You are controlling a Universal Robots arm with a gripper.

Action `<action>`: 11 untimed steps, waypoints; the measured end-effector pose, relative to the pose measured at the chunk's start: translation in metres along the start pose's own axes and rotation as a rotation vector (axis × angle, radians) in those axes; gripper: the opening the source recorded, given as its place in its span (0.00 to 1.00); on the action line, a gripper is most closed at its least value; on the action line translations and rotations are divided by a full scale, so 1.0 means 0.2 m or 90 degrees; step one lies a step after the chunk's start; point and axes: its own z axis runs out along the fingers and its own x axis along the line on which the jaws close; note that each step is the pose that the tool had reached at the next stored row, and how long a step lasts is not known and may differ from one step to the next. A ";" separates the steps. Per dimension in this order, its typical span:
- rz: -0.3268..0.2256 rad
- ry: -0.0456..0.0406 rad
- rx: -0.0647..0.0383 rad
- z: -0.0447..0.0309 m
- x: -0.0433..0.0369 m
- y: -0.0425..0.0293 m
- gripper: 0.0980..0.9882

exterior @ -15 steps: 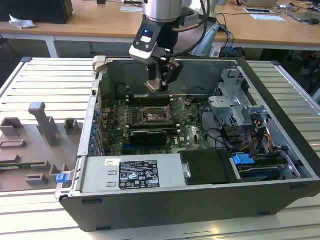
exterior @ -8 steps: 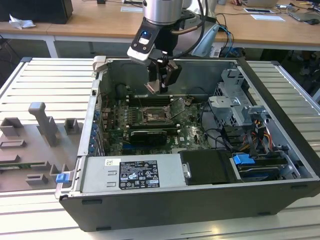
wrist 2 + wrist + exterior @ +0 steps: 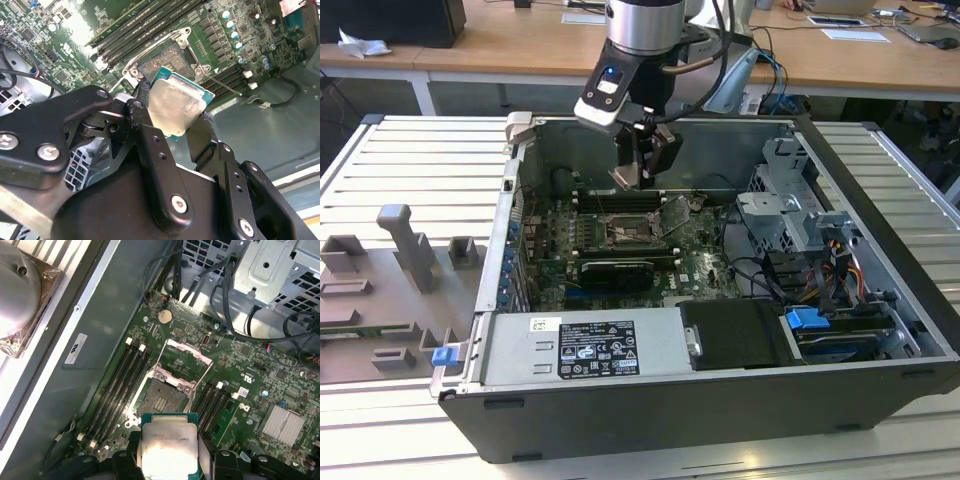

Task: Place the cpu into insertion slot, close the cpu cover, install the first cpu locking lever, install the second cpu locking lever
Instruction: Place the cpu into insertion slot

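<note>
While the arm [image 3: 642, 25] reaches down into the open computer case [image 3: 620, 420], you can see the case walls hemming it in all round. The grey power supply [image 3: 580, 345] lies along the near edge and the metal drive cage [image 3: 790, 200] fills the exterior view's right. The open room is over the green motherboard [image 3: 700, 265], and that is where the gripper [image 3: 642, 175] hangs, above the board and touching nothing on it.

Long black memory slots [image 3: 120, 385] run on either side of the insertion slot [image 3: 160, 397], which lies bare, its dark centre showing. The cpu cover [image 3: 190, 351] is swung up off it, standing at the socket's right edge.

In both wrist views the black fingers [image 3: 145, 125] pinch the cpu [image 3: 175, 107] by two opposite edges, silvery top facing the cameras. The chip sits right between the fingertips, tilted in the second wrist view. It is held in the air, short of the socket and not seated.
</note>
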 end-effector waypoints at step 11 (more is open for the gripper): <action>0.185 -0.0087 -0.008 0.085 -0.004 -0.004 0.49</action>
